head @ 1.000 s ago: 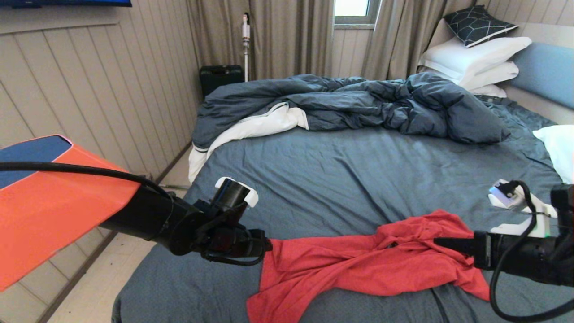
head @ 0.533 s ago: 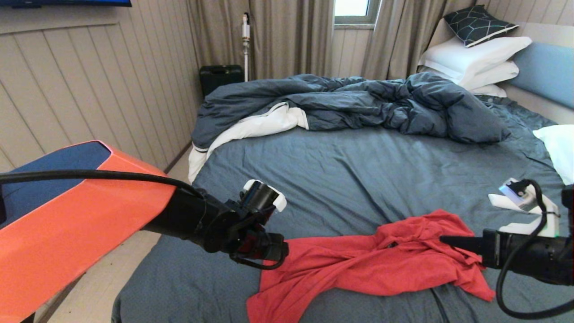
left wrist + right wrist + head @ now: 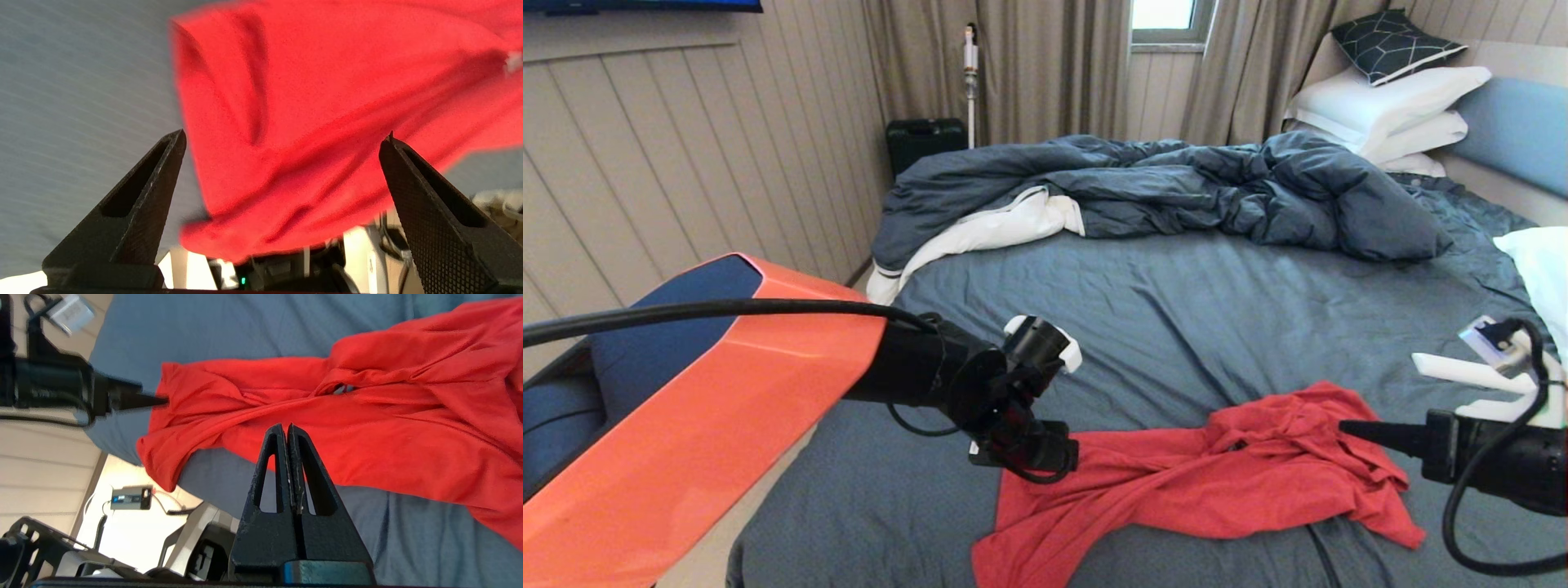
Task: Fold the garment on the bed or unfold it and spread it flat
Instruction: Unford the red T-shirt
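We are seeing a black case (image 3: 923, 139) standing by the curtains (image 3: 1029, 65), a window (image 3: 1168, 20) showing above.

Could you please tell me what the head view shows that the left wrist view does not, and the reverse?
Only the head view shows the rumpled dark blue duvet, the stacked white pillows, the right claw over the shirt's far end, and the whole crumpled, twisted red short-sleeved T-shirt. Only the left wrist view shows the left claw spread wide, one black finger at each side of the shirt's edge, nothing gripped. Both show the red T-shirt lying on the bed's slate-blue sheet.
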Available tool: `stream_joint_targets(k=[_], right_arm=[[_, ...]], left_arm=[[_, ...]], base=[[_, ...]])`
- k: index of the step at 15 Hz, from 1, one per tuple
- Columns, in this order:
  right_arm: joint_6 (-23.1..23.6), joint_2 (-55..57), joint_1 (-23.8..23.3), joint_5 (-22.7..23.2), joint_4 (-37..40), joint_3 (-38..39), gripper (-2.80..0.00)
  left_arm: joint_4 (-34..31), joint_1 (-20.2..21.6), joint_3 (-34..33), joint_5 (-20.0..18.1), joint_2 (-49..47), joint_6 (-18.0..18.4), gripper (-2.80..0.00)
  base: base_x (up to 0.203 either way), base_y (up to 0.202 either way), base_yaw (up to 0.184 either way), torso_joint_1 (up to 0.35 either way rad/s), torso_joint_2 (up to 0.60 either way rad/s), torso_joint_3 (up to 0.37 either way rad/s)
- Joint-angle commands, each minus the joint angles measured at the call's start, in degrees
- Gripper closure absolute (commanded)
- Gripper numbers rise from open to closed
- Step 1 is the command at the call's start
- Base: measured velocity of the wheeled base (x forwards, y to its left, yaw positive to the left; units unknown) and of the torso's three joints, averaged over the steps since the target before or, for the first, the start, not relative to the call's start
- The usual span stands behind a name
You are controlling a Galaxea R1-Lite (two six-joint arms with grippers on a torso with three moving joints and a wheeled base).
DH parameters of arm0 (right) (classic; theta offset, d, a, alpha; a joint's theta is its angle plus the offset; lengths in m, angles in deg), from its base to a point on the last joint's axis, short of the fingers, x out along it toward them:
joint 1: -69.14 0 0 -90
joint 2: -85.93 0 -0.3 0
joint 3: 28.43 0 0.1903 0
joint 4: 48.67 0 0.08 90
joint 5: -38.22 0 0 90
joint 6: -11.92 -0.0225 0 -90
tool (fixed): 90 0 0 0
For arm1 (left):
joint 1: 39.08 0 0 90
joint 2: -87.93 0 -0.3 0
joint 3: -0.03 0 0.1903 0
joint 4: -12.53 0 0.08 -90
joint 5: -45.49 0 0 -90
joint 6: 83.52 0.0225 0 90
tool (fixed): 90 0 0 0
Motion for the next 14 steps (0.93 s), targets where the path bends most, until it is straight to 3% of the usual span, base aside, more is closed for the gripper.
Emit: stream_joint_targets(k=[1, 11, 14], right_arm=[[-0.04, -1.55, -0.65, 0.2, -0.08, 0.15, 0.0], [-0.13, -5.31, -1.72, 0.38, -0.12, 1.0, 0.0], [-0.22, -6.18, -1.81, 0.46, -0.13, 1.74, 0.0]], left_arm=[[-0.36, -0.37, 0.54, -0.03, -0.45, -0.33, -2.8], [-0.64, -2.57, 0.54, 1.87, -1.08, -0.38, -2.8], [-0.06, -3.64, 0.64, 10.29, -3.43, 1.3, -2.8]], base=[[0.0, 0.0, 0.0, 0.0, 0.0, 0.0], [0.0, 0.0, 0.0, 0.0, 0.0, 0.0], [0.0, 0.0, 0.0, 0.0, 0.0, 0.0]])
